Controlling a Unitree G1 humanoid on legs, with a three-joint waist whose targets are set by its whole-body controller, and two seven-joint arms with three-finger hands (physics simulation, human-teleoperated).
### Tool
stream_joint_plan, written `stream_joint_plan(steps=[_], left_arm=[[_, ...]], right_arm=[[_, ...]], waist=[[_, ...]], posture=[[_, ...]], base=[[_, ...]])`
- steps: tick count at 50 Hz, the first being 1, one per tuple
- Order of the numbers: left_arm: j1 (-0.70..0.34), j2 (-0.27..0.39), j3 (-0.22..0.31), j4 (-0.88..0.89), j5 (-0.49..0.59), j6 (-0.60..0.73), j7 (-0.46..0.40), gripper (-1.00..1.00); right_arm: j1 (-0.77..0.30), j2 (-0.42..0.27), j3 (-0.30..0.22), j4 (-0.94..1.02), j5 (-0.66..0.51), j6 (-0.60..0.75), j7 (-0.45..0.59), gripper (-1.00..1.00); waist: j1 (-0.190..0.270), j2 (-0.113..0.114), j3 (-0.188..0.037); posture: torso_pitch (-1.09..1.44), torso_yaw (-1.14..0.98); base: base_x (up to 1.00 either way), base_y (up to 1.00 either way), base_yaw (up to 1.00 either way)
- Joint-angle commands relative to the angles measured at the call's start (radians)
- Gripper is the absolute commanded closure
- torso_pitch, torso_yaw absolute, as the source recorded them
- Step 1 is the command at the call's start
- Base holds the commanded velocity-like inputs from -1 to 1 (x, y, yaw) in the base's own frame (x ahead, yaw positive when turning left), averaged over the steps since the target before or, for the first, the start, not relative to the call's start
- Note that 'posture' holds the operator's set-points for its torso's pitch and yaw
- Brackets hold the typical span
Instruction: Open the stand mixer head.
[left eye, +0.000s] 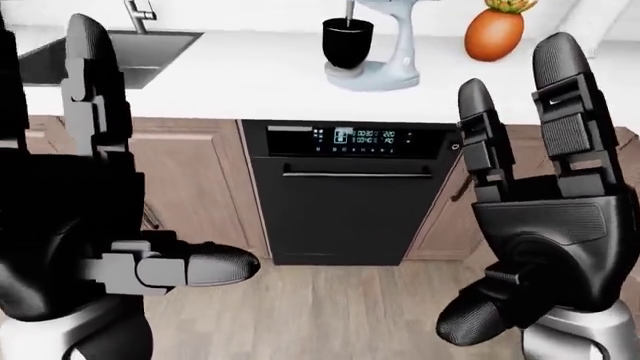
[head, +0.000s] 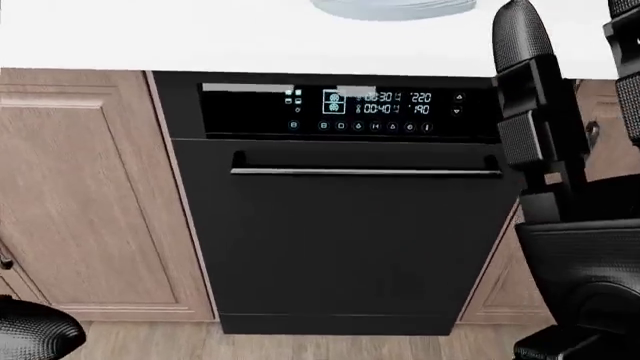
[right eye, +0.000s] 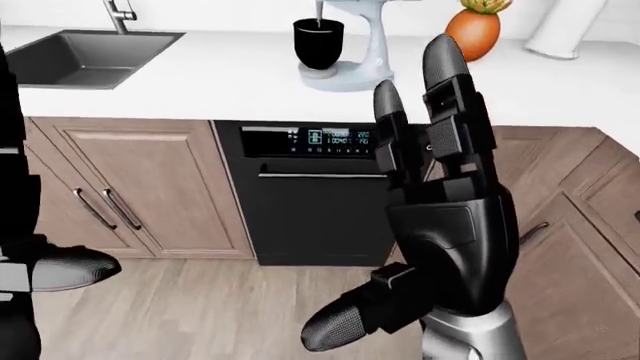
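Observation:
The stand mixer (left eye: 385, 45) is pale grey-blue with a black bowl (left eye: 347, 41). It stands on the white counter (left eye: 250, 82) at the top of the left-eye view, above the black dishwasher (head: 350, 217). Its head runs off the top edge of the picture. Only the rim of the mixer's base (head: 392, 7) shows in the head view. My left hand (left eye: 130, 172) is raised at the left, fingers spread, holding nothing. At the right my right hand (left eye: 500, 195) is also raised and open. Both hands hang well short of the mixer, over the floor.
A sink (right eye: 85, 56) with a faucet (left eye: 140, 11) is set in the counter at the left. An orange fruit (left eye: 495, 31) and a white roll (right eye: 565, 26) stand to the right of the mixer. Wooden cabinet doors (right eye: 135, 187) flank the dishwasher, above a wooden floor (left eye: 340, 307).

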Motion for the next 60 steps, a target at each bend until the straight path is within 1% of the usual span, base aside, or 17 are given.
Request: stream_joint_plan(steps=[1,5,8,12,21,25,29,33,39,43,44,46,50,52,55,57,60], left_arm=[[-0.008,0.013,0.01,-0.013,0.003,-0.004,-0.004,-1.0],[-0.009,0.012,0.012,-0.013,0.002,-0.003,-0.004,-1.0],[-0.008,0.013,0.01,-0.013,0.002,-0.005,-0.003,-1.0],[-0.006,0.013,0.009,-0.013,0.003,-0.006,-0.004,-1.0],[-0.001,-0.007,0.001,-0.013,0.018,-0.002,-0.019,-1.0],[-0.002,-0.008,0.004,-0.013,0.017,0.0,-0.02,-1.0],[-0.003,0.0,0.01,-0.013,0.009,-0.002,-0.015,-1.0],[-0.001,0.007,0.01,-0.013,0.006,-0.007,-0.011,-1.0],[-0.001,0.009,0.012,-0.013,0.003,-0.008,-0.01,-1.0],[0.001,0.007,0.007,-0.013,0.008,-0.01,-0.012,-1.0],[0.0,0.007,0.008,-0.013,0.007,-0.01,-0.011,-1.0],[0.0,0.006,0.008,-0.013,0.008,-0.009,-0.011,-1.0],[-0.001,0.007,0.008,-0.013,0.008,-0.009,-0.011,-1.0],[-0.001,0.007,0.009,-0.013,0.007,-0.008,-0.011,-1.0],[-0.003,0.012,0.013,-0.013,0.001,-0.008,-0.008,-1.0],[-0.001,0.014,0.009,-0.013,0.002,-0.011,-0.007,-1.0],[-0.001,0.014,0.009,-0.013,0.003,-0.011,-0.006,-1.0]], right_arm=[[-0.008,-0.006,-0.006,-0.016,0.007,-0.009,-0.01,-1.0],[-0.007,-0.012,-0.006,-0.016,0.027,-0.018,-0.012,-1.0],[-0.008,-0.016,-0.003,-0.016,0.022,-0.017,-0.015,-1.0],[-0.008,-0.003,-0.002,-0.016,0.003,-0.008,-0.013,-1.0],[-0.014,-0.005,-0.009,-0.016,0.02,-0.006,-0.023,-1.0],[-0.015,-0.004,-0.009,-0.016,0.027,0.016,-0.026,-1.0],[-0.018,-0.001,-0.012,-0.016,0.04,0.021,-0.029,-1.0],[-0.02,-0.011,-0.012,-0.016,0.048,0.014,-0.038,-1.0],[-0.02,-0.014,-0.012,-0.016,0.055,0.019,-0.041,-1.0],[-0.014,-0.02,-0.001,-0.016,0.05,0.016,-0.033,-1.0],[-0.015,-0.018,-0.003,-0.016,0.05,0.017,-0.035,-1.0],[-0.019,-0.015,-0.009,-0.016,0.054,0.02,-0.04,-1.0],[-0.021,-0.018,-0.01,-0.016,0.059,0.015,-0.047,-1.0],[-0.024,-0.018,-0.009,-0.016,0.058,0.032,-0.05,-1.0],[-0.022,-0.01,-0.007,-0.016,0.053,0.031,-0.046,-1.0],[-0.025,-0.012,-0.013,-0.016,0.059,0.024,-0.051,-1.0],[-0.024,-0.016,-0.012,-0.016,0.063,0.025,-0.053,-1.0]], waist=[[0.009,-0.01,-0.004],[-0.007,0.025,-0.017],[-0.03,0.072,0.064],[-0.023,0.141,-0.031],[-0.017,0.032,-0.015],[-0.02,0.054,-0.034],[-0.048,0.144,-0.011],[-0.041,0.009,-0.039],[-0.022,0.024,-0.013],[-0.003,0.192,0.025],[-0.006,0.122,0.027],[0.009,0.123,-0.001],[0.029,-0.011,-0.012],[0.02,0.012,-0.017],[-0.002,0.136,0.013],[0.003,0.075,0.006],[-0.006,0.074,-0.026]], posture=[[0.0,0.0],[0.0,0.0],[0.0,0.0],[0.0,0.0],[0.0,0.0],[0.0,0.0],[0.0,0.0],[0.0,0.0],[0.0,0.0],[0.0,0.0],[0.0,0.0],[0.0,0.0],[0.0,0.0],[0.0,0.0],[0.0,0.0],[0.0,0.0],[0.0,0.0]], base=[[0.01,0.0,0.0],[0.09,0.0,0.0],[0.91,0.0,0.0],[0.09,0.0,0.0],[0.0,0.0,0.0],[0.0,-0.2,0.0],[0.0,-0.81,0.0],[0.0,0.0,0.0],[0.0,-0.04,0.0],[0.0,-0.86,0.0],[0.0,-1.0,0.0],[0.0,-0.34,0.0],[0.0,0.0,0.0],[0.0,-0.18,0.0],[0.0,-0.82,0.0],[0.0,0.0,0.0],[0.0,0.0,0.0]])
